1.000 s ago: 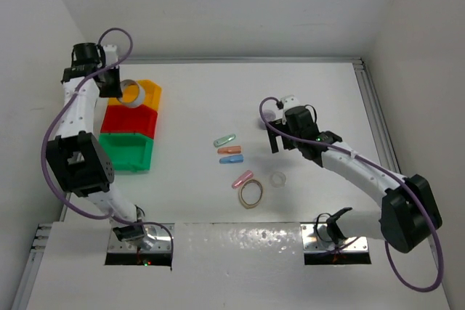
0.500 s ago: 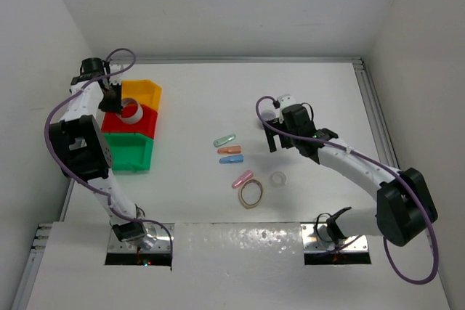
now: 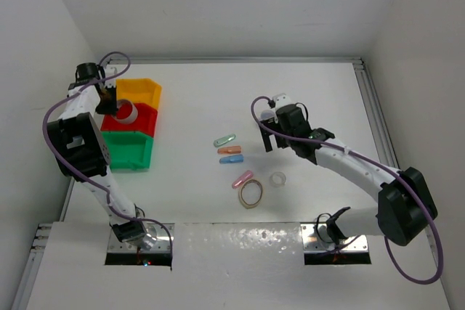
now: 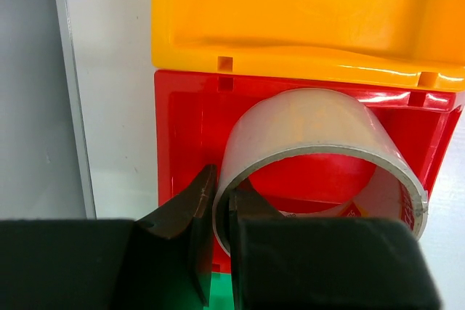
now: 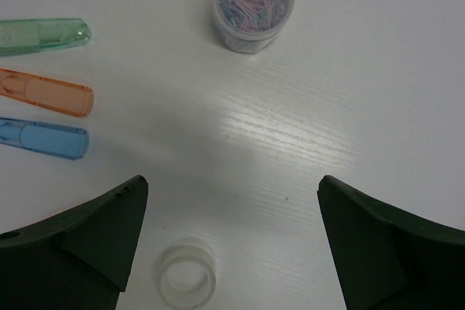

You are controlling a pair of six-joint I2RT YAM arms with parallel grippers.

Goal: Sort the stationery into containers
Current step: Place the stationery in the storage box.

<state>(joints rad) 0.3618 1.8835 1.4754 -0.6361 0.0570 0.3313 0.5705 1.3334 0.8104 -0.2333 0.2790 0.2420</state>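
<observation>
My left gripper (image 3: 111,99) is shut on the wall of the grey tape ring (image 3: 126,112) and holds it over the red bin (image 3: 142,127). The left wrist view shows the jaws (image 4: 221,205) pinching the ring (image 4: 320,125) above the red bin (image 4: 182,143). The yellow-orange bin (image 3: 144,92) lies behind it and the green bin (image 3: 131,152) in front. My right gripper (image 3: 269,136) is open and empty above the table (image 5: 231,186). Green (image 5: 43,35), orange (image 5: 47,92) and blue capsules (image 5: 43,138), a whitish ring (image 5: 185,277) and a small tub of clips (image 5: 254,5) lie below it.
A pink capsule (image 3: 242,178) and the tan band ring (image 3: 251,194) lie on the table near the front middle, with the whitish ring (image 3: 277,178) to their right. The three bins stand in a column at the left edge, close to the left wall.
My left gripper has carried the tape ring from over the yellow-orange bin towards me, to over the red bin. My right gripper has shifted a little to the left.
</observation>
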